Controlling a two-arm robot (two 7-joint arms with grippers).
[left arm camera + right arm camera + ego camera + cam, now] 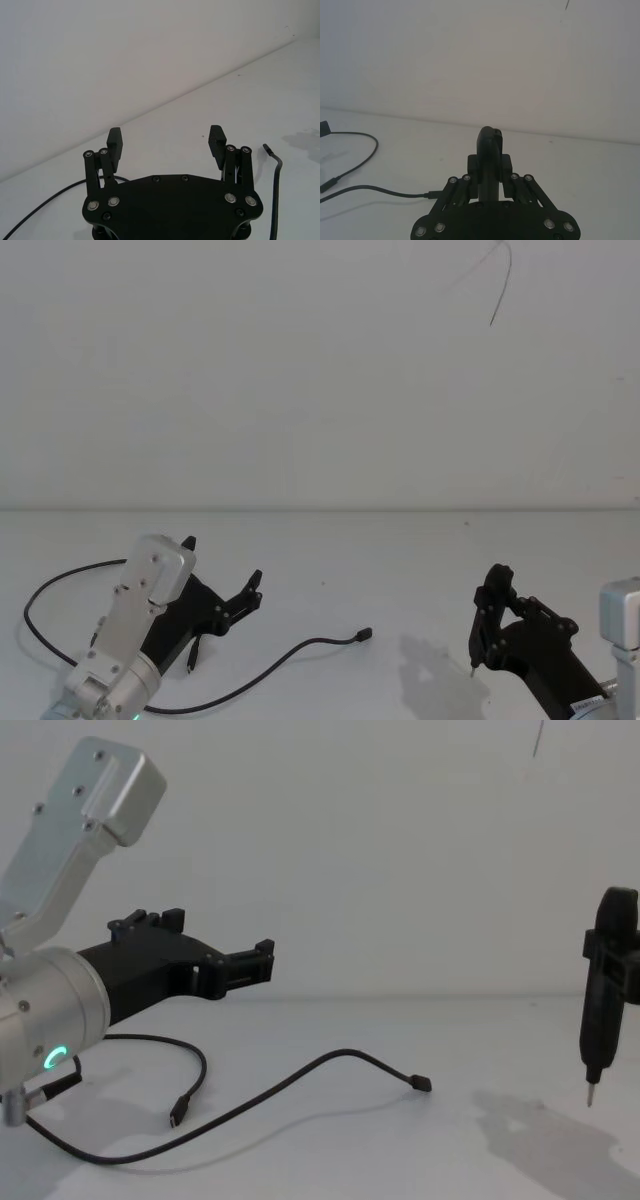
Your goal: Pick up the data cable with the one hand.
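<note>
The data cable (300, 648) is a thin black cord lying loose on the white table. It loops at the near left, one plug (365, 634) points toward the middle, and the other plug (178, 1114) rests by the left arm. My left gripper (222, 562), blocky and black on a silver wrist with a green ring, hovers open above the cable's left part with nothing between its fingers (114, 140). In the chest view the left gripper (220, 933) hangs clear of the cable (300, 1076). At the near right my right gripper (490, 615) is black, its fingers shut around a slim black tool.
The white table (400, 560) meets a plain white wall at the back. A pointed metal tip (590, 1096) hangs under the right gripper, above the table. The cable (362, 162) ends well to the side of that gripper (490, 137). A thin dark line (503, 280) marks the wall.
</note>
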